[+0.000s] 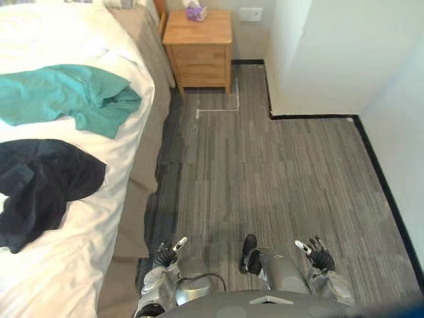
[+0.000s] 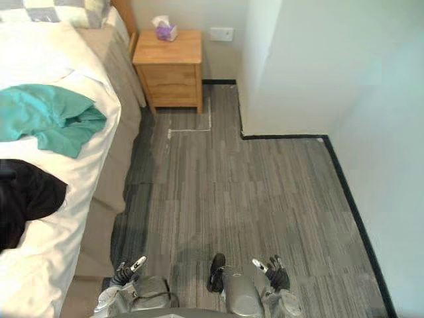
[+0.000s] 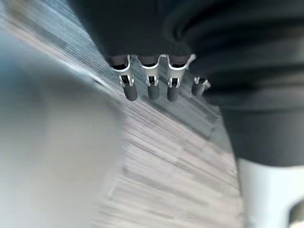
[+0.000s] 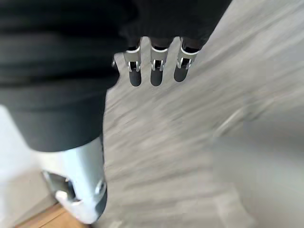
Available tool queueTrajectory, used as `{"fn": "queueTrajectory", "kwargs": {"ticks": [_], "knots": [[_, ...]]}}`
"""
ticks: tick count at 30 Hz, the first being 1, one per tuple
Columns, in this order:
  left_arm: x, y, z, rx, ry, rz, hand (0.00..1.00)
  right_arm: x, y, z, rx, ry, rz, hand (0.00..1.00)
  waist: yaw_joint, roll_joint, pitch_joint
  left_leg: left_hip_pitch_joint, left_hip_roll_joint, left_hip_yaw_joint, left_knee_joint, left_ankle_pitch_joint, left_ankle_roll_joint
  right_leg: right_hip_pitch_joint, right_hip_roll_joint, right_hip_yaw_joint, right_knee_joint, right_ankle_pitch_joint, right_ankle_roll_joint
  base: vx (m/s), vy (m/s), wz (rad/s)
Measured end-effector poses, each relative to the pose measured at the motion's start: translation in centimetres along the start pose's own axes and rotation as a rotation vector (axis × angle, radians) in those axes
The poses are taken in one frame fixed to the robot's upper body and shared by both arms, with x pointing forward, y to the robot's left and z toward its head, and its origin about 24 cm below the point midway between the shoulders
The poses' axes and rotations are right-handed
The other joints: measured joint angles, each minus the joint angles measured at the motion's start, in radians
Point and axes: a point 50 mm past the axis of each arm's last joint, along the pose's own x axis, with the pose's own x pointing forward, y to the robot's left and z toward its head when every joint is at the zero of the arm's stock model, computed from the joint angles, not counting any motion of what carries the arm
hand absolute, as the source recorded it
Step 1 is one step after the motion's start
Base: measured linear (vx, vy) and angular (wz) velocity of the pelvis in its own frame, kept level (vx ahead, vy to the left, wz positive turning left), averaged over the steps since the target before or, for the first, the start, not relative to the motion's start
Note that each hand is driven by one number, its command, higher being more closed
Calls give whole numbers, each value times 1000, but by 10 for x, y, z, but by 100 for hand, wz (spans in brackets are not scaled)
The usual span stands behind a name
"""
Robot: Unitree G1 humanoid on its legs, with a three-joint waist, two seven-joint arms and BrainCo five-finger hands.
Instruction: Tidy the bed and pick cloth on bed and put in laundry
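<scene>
A teal cloth (image 1: pixel 73 96) lies crumpled on the white bed (image 1: pixel 66 265), toward its far part. A black cloth (image 1: pixel 40 185) is bunched nearer to me on the same sheet, close to the bed's edge. My left hand (image 1: pixel 165 255) hangs low beside the bed's near corner, over the floor, well short of both cloths. Its fingers (image 3: pixel 149 85) are relaxed and hold nothing. My right hand (image 1: pixel 315 255) hangs low on the other side above the grey floor, and its fingers (image 4: pixel 154 71) are straight and empty too.
A wooden nightstand (image 1: pixel 199 56) with a tissue box (image 1: pixel 196 11) stands at the bed's head. A white wall corner (image 1: pixel 318 53) juts out on the right. Grey plank floor (image 1: pixel 265 179) runs between bed and wall, with a white tape mark (image 1: pixel 218 110).
</scene>
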Motion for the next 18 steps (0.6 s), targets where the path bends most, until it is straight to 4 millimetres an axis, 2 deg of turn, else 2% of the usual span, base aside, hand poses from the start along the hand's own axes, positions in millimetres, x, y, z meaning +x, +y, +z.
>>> {"fn": "queueTrajectory", "kwargs": {"ticks": [1, 2, 5, 6, 8, 10, 12, 13, 14, 15, 16, 17, 18], "knots": [[0, -1, 1, 5, -7, -8, 0, 2, 3, 2, 8, -7, 7, 0, 0, 1, 4, -13, -18, 3, -22, -21, -11, 25, 1, 0, -16, -3, 1, 354, -103, 5], [-2, -1, 0, 1, -14, -18, 0, 3, 11, 0, 26, 1, 26, 0, 3, -7, 8, -25, -64, 31, -131, -42, -20, 85, 4, 5, -60, -7, 10, 295, -82, 12], [-3, -2, 2, -37, -37, -17, 0, 2, 18, -5, 43, 18, 37, 0, 17, -18, 7, -26, -130, 118, -368, -34, -16, 150, 9, 36, -109, -11, 41, 273, -56, -18], [-5, -1, -3, -70, -28, -1, 0, 3, 19, -6, 42, 21, 37, 0, 22, -16, 5, -21, -145, 185, -536, 12, -1, 184, 16, 52, -132, -22, 54, 228, -30, -40], [-6, 0, -5, -93, -18, 8, 0, 1, 19, -11, 38, 40, 32, 0, 20, -8, 0, -12, -138, 244, -665, 81, 20, 230, 26, 52, -143, -51, 69, 384, 3, -25], [-7, 3, -10, -99, 6, 11, 0, -2, 15, -16, 34, 57, 15, 0, 14, -4, -20, -12, -130, 268, -721, 133, 35, 265, 33, 54, -142, -92, 90, 397, 64, 0], [-9, 7, -14, -99, 20, 17, 0, -7, 7, -25, -1, 107, -7, 0, 28, -19, -58, -3, -145, 264, -732, 193, 75, 285, 21, 79, -128, -141, 109, 431, 108, -19], [-8, 9, -12, -90, 23, 17, 0, -8, 5, -31, -11, 142, -19, 0, 43, -39, -80, 10, -182, 266, -732, 189, 112, 285, -17, 97, -91, -184, 129, 552, 127, -24], [-9, 14, -13, -74, 34, 24, 0, -10, 0, -37, -33, 180, -37, 0, 42, -64, -107, 18, -217, 263, -731, 158, 126, 263, -61, 99, -29, -214, 163, 575, 118, -16], [-9, 15, -14, -68, 43, 27, 0, -11, -3, -40, -48, 202, -43, 0, 37, -68, -114, 24, -228, 267, -728, 138, 130, 248, -79, 97, 14, -220, 179, 586, 116, 6], [-8, 16, -15, -43, 60, 21, 0, -12, -4, -43, -55, 222, -47, 0, 35, -71, -117, 41, -249, 261, -731, 113, 133, 215, -113, 85, 123, -220, 204, 564, 124, 18], [-7, 18, -14, -19, 65, 16, 0, -12, -4, -43, -50, 227, -53, 0, 35, -72, -116, 69, -265, 250, -732, 82, 132, 160, -152, 77, 300, -200, 225, 633, 133, 31], [-7, 19, -13, 3, 68, 12, 0, -12, -6, -42, -57, 224, -59, 0, 30, -72, -114, 102, -278, 229, -736, 57, 127, 116, -182, 74, 453, -143, 236, 500, 80, 41]]}}
